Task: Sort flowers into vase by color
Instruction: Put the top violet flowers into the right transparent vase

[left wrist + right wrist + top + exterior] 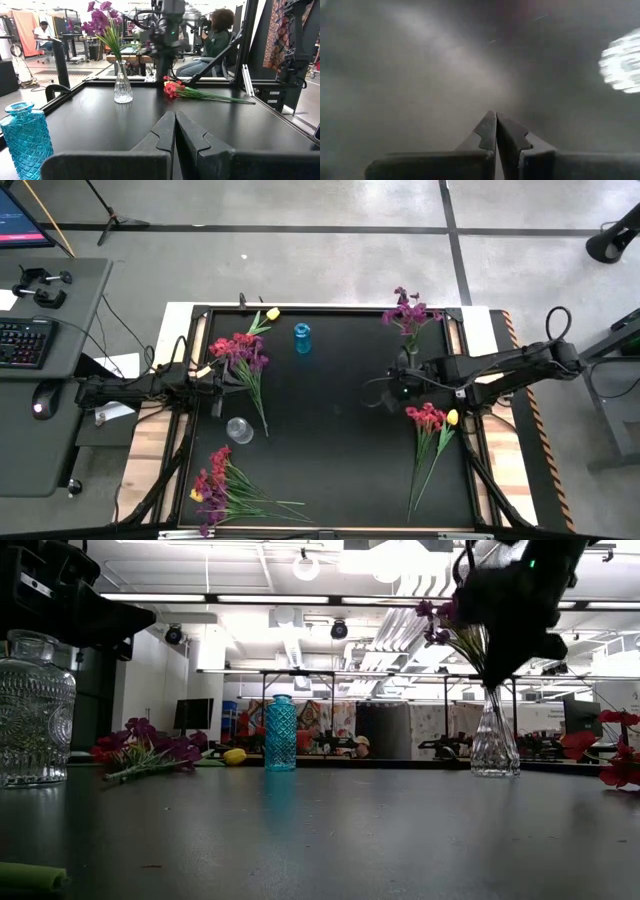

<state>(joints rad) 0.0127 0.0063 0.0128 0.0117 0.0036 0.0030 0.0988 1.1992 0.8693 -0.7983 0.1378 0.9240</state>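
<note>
On the black table [330, 470] you have the left arm parked low and the right arm raised and moving, one at each side edge. Left gripper [222, 383]: clenched, fingers [165, 132] pressed together, nothing between them; it sits at the left edge, just beside a red and purple flower bunch [240, 352]. Right gripper [392, 388]: also clenched and empty, right of centre, pointing left.

Flowers, as you see them from above:
- purple cluster [406, 311] standing in the clear glass vase [495, 745], far right.
- red-pink cluster with one yellow bud [431, 420] lying flat at the right, stems toward the near edge.
- mixed bunch [212, 490] lying near-left corner.
- single yellow bud [272, 314] lying far left of centre.

Blue vase [302, 338] stands far centre, empty. Second clear vase [239, 430] stands at the left, near side of the left gripper, empty.
</note>
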